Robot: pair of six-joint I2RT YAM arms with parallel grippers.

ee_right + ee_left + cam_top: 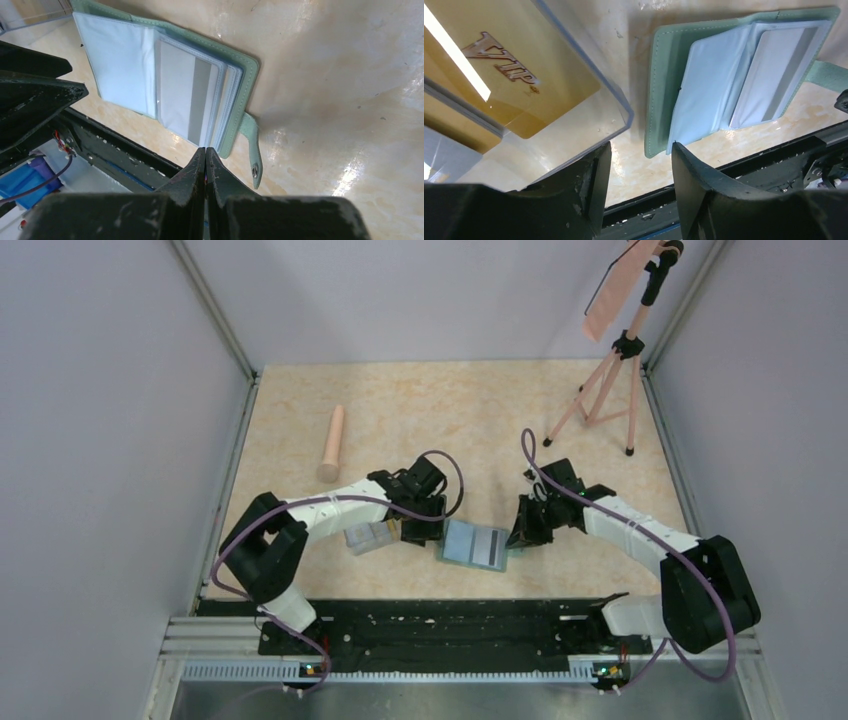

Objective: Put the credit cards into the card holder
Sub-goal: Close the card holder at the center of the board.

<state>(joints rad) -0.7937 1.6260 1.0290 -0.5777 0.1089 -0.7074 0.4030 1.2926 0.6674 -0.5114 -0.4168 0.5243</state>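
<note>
The green card holder [475,544] lies open on the table between my two grippers, its pale blue pocket pages [709,85] facing up. A pale credit card with a grey stripe [185,95] sits inside one see-through page. A yellow-orange credit card [499,75] lies in the clear plastic box [368,537] to the holder's left. My left gripper [641,150] is open and empty, with one finger by the box wall and the other by the holder's left edge [659,100]. My right gripper [205,149] is shut and empty, its tips at the holder's right edge next to the snap tab [252,145].
A pink cylinder [333,443] lies at the back left. A pink tripod [610,380] carrying a flat panel stands at the back right. A black rail [440,625] runs along the near table edge just in front of the holder. Grey walls enclose the table.
</note>
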